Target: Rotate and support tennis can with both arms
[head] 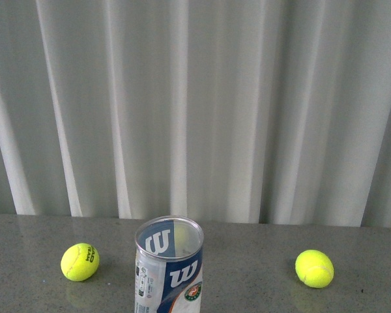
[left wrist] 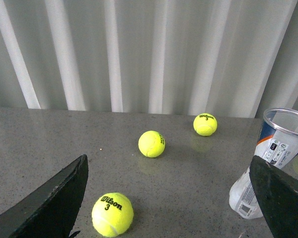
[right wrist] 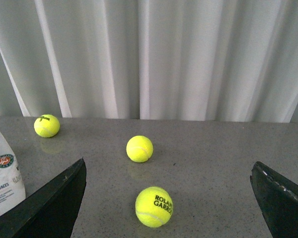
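Observation:
The tennis can (head: 169,268) stands upright on the grey table, open metal rim up, navy-and-white label with a white "W", at the bottom middle of the front view. It shows at the edge of the left wrist view (left wrist: 268,158) behind one black finger (left wrist: 283,198), and at the edge of the right wrist view (right wrist: 2,173). My left gripper (left wrist: 169,198) is open and empty, the can just outside its gap. My right gripper (right wrist: 169,198) is open and empty over a tennis ball (right wrist: 154,207). Neither arm shows in the front view.
Yellow-green tennis balls lie on the table: one left (head: 79,261) and one right (head: 314,268) of the can in the front view, three in the left wrist view (left wrist: 112,214) (left wrist: 151,144) (left wrist: 205,124), three in the right wrist view (right wrist: 139,148) (right wrist: 46,125). A white curtain (head: 195,104) hangs behind the table.

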Robot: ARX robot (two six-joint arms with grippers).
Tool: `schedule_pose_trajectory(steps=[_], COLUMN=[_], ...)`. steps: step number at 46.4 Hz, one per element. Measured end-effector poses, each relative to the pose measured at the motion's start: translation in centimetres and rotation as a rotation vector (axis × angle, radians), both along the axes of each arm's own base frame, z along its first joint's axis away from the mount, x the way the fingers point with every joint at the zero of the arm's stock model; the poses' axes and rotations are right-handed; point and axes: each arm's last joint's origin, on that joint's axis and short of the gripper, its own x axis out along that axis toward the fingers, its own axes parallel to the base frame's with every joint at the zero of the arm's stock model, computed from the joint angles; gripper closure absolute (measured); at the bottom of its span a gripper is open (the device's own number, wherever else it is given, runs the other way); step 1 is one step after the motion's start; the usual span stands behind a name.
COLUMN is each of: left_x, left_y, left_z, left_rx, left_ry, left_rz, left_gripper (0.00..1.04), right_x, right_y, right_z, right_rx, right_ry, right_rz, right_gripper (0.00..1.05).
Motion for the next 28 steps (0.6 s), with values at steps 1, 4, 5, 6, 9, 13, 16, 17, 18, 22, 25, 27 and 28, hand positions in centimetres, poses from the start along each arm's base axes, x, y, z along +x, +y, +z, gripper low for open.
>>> schedule_pose_trajectory(steps=[1, 4, 5, 6, 9, 13, 16, 17, 18, 22, 25, 27, 28], left_x=[0.0, 0.0, 0.0, 0.0, 0.0, 0.0, 0.0, 0.0, 0.0, 0.0, 0.0, 0.0, 0.0], left_y=[0.0, 0.0, 0.0, 0.0, 0.0, 0.0, 0.0, 0.0, 0.0, 0.0, 0.0, 0.0, 0.0], left_z=[0.0, 0.0, 0.0, 0.0, 0.0, 0.0, 0.0, 0.0, 0.0, 0.0, 0.0, 0.0, 0.0], left_rx=[0.0, 0.0, 0.0, 0.0, 0.0, 0.0, 0.0, 0.0, 0.0, 0.0, 0.0, 0.0, 0.0], left_ry=[0.0, 0.0, 0.0, 0.0, 0.0, 0.0, 0.0, 0.0, 0.0, 0.0, 0.0, 0.0, 0.0], left_rz=[0.0, 0.0, 0.0, 0.0, 0.0, 0.0, 0.0, 0.0, 0.0, 0.0, 0.0, 0.0, 0.0], left_gripper=[0.07, 0.07, 0.07, 0.07, 0.07, 0.07, 0.07, 0.07, 0.07, 0.07, 0.07, 0.07, 0.07], right_x=[0.0, 0.0, 0.0, 0.0, 0.0, 0.0, 0.0, 0.0, 0.0, 0.0, 0.0, 0.0, 0.0], right_y=[0.0, 0.0, 0.0, 0.0, 0.0, 0.0, 0.0, 0.0, 0.0, 0.0, 0.0, 0.0, 0.0], right_z=[0.0, 0.0, 0.0, 0.0, 0.0, 0.0, 0.0, 0.0, 0.0, 0.0, 0.0, 0.0, 0.0], right_rx=[0.0, 0.0, 0.0, 0.0, 0.0, 0.0, 0.0, 0.0, 0.0, 0.0, 0.0, 0.0, 0.0], right_ry=[0.0, 0.0, 0.0, 0.0, 0.0, 0.0, 0.0, 0.0, 0.0, 0.0, 0.0, 0.0, 0.0], right_rz=[0.0, 0.0, 0.0, 0.0, 0.0, 0.0, 0.0, 0.0, 0.0, 0.0, 0.0, 0.0, 0.0], right_gripper=[0.07, 0.07, 0.07, 0.07, 0.07, 0.07, 0.07, 0.07, 0.07, 0.07, 0.07, 0.07, 0.07])
